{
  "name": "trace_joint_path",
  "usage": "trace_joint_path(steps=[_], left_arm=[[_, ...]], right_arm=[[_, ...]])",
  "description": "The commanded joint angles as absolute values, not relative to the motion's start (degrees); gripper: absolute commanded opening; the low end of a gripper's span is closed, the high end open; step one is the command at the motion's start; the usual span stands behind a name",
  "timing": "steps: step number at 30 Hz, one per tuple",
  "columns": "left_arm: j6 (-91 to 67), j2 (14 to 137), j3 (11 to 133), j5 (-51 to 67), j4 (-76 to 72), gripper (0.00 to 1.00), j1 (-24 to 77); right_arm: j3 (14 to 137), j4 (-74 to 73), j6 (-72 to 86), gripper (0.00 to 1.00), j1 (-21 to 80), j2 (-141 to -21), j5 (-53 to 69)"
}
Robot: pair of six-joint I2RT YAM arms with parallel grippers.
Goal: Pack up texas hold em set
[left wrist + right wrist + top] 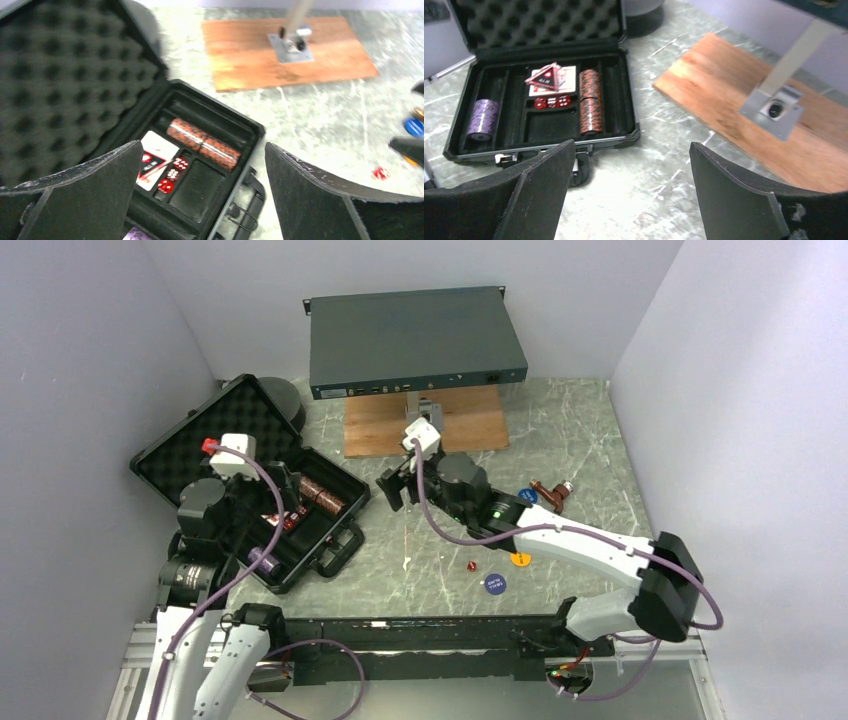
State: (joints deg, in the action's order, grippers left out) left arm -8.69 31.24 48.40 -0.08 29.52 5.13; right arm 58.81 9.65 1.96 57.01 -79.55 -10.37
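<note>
Briefcase [215, 440] lies open on the tabletop [420, 540], its foam-lined lid tilted back, directly below and ahead of the left fingers [85, 195], which stand wide apart with nothing between them. In the gap between those fingers the tray shows a brown chip roll [202, 140] lying in the far slot. A red card deck [159, 152] lies just beside it, towards the left finger, and tiny red dice [171, 175] sit against the deck's near edge. A purple chip roll [134, 234] peeks in low by the left finger, and the handle [245, 210] juts from the case front nearer the right one.

The right fingers [749, 200] are also spread open and hold nothing. They hover over bare tabletop, with the case ahead to their left and a wooden board [744, 105] ahead to their right. Behind them, beside the right forearm, lie a loose red die [471, 564], an orange disc [520, 559] and a blue disc [494, 584], with a second blue disc [527, 495] on the arm's other side. A grey metal box [415, 340] sits well beyond both pairs of fingers
</note>
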Motion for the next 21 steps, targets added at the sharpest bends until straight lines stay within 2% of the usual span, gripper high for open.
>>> trace_joint_path(steps=[1,2,4,11,21], left_arm=[[-6.7,33.2,48.8,4.4,27.6,0.98,11.6],[-6.5,33.8,49.0,4.2,27.9,0.98,13.2],[-6.6,34.8,49.4,3.3,28.7,0.97,16.4],[-9.6,37.6,49.5,2.1,30.3,0.93,24.9],[-16.7,43.7,46.3,-4.5,29.1,0.92,41.3]], right_arm=[[54.3,13.5,0.5,0.91,57.0,-72.4,-17.3],[53.6,13.6,0.5,0.96,56.9,-71.2,-19.1],[52.9,13.3,0.5,1.0,56.5,-69.5,-22.5],[53.4,8.7,4.3,1.0,49.7,-65.4,-28.4],[42.6,19.0,4.4,1.0,44.4,-53.0,-31.4]])
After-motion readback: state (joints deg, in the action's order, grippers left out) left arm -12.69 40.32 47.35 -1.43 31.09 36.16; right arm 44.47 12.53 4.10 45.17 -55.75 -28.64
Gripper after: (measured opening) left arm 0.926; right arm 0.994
